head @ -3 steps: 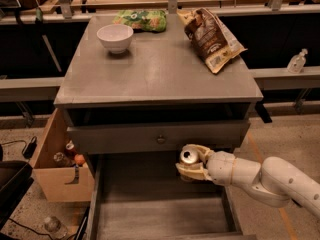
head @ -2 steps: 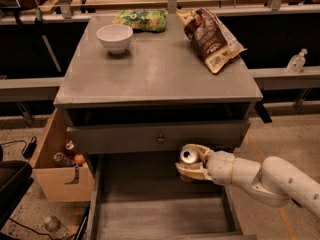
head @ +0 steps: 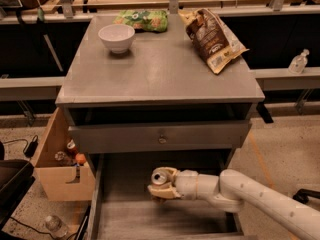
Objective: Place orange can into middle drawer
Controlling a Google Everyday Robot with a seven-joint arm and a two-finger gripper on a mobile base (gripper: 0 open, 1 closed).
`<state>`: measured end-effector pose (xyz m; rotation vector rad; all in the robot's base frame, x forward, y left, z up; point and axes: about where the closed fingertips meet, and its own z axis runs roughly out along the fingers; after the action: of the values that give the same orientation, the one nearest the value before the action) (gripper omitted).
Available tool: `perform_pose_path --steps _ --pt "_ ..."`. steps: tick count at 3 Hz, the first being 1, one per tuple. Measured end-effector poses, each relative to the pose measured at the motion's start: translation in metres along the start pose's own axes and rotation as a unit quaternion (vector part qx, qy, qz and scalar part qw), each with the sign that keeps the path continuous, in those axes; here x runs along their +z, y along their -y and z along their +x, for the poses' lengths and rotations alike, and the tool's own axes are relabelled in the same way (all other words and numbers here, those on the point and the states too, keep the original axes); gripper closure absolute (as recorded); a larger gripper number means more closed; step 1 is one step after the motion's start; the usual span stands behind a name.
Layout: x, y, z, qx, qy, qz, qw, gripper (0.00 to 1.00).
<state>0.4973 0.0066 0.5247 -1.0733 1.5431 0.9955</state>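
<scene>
Orange can is standing upright in the gripper, whose fingers are pressing against its sides and holding it. It is hanging over the back part of the pulled-out middle drawer; whether it is touching the planks is impossible to tell. The white arm is reaching in from the right. Above, a drawer front with a knob is facing forward. Farther back, a white bowl, a green bag and a brown bag are lying on the cabinet top.
</scene>
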Motion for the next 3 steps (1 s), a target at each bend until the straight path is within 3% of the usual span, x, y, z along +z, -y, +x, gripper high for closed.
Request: perform_pose_path --steps 1,2,3 --pt "0.066 -0.020 0.027 0.007 0.000 -0.075 0.9972 1.00" --pt "0.084 -0.029 0.026 0.006 0.000 -0.095 0.9955 0.83" --pt "0.084 -0.029 0.025 0.006 0.001 -0.094 0.9955 0.78"
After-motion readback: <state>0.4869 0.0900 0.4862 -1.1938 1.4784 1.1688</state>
